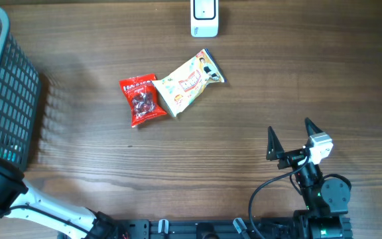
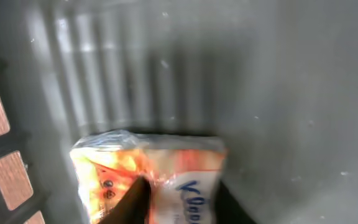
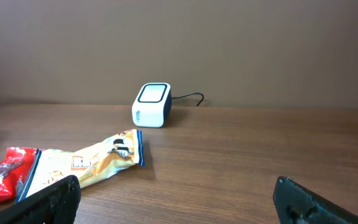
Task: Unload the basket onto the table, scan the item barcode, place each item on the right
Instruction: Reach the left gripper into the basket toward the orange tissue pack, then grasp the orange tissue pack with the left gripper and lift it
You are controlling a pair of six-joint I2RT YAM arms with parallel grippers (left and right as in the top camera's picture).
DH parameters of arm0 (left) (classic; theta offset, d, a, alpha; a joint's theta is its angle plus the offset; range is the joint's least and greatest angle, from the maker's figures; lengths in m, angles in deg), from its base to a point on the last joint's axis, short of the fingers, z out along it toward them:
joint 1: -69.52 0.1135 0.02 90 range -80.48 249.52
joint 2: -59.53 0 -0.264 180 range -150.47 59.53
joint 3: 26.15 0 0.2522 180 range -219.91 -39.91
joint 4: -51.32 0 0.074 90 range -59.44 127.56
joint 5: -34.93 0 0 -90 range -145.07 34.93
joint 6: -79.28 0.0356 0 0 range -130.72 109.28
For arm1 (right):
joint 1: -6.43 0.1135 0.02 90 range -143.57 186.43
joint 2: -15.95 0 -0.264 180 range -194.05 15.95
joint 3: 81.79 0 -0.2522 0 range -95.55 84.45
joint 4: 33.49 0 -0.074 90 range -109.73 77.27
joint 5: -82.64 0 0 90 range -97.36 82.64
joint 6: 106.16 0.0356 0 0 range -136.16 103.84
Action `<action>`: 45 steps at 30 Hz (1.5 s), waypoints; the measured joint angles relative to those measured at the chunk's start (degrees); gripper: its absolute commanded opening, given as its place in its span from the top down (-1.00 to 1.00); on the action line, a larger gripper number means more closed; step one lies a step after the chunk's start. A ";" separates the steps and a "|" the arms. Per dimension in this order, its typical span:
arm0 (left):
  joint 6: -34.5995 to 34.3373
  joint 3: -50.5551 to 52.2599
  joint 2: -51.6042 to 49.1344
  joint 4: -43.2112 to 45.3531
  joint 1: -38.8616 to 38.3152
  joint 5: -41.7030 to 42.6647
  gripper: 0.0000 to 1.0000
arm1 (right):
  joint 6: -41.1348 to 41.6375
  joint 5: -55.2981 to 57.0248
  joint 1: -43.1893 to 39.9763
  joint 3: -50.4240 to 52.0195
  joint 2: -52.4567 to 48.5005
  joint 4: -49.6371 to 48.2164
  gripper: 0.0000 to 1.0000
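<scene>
L gripper (image 2: 178, 198) is down inside the grey slatted plastic basket (image 1: 8, 79) at the table's left edge. Its dark fingers (image 2: 135, 196) sit pinched against either side of an orange-and-white crinkly snack packet (image 2: 151, 168), which lies on the basket floor near the slatted wall. View is blurred, but it reads as a grip on the pkt's near end. R gripper (image 1: 290, 141) hangs w/ jaws wide apart and nothing in them, over bare wood at near right.

The small white box-shaped barcode scanner (image 1: 204, 18) stands at the far edge, well apart from the basket. Two more items lie mid-table, touching: a red glossy sweet pouch (image 1: 142, 99) and a cream-yellow printed snack bag (image 1: 190, 81).

Step in hand, I'd judge: set the pkt down in the basket. Let go, then rise straight up before moving across, so the fingers don't snag the wall. Can't tell which face carries the barcode.
</scene>
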 measured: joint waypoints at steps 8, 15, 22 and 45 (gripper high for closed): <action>0.11 -0.13 0.24 -0.07 0.04 0.15 0.92 | 0.00 0.00 0.00 0.00 0.00 0.00 -0.99; 0.07 -1.64 1.60 -0.52 0.31 8.61 0.92 | 0.00 0.00 0.00 0.00 0.00 0.00 -0.99; -0.90 -4.92 15.41 3.15 0.31 23.02 0.92 | 0.00 0.00 0.00 0.00 0.00 0.00 -1.00; -5.92 -2.73 31.82 -0.72 -32.72 32.63 0.92 | 0.00 0.02 0.00 0.00 0.00 0.00 -0.99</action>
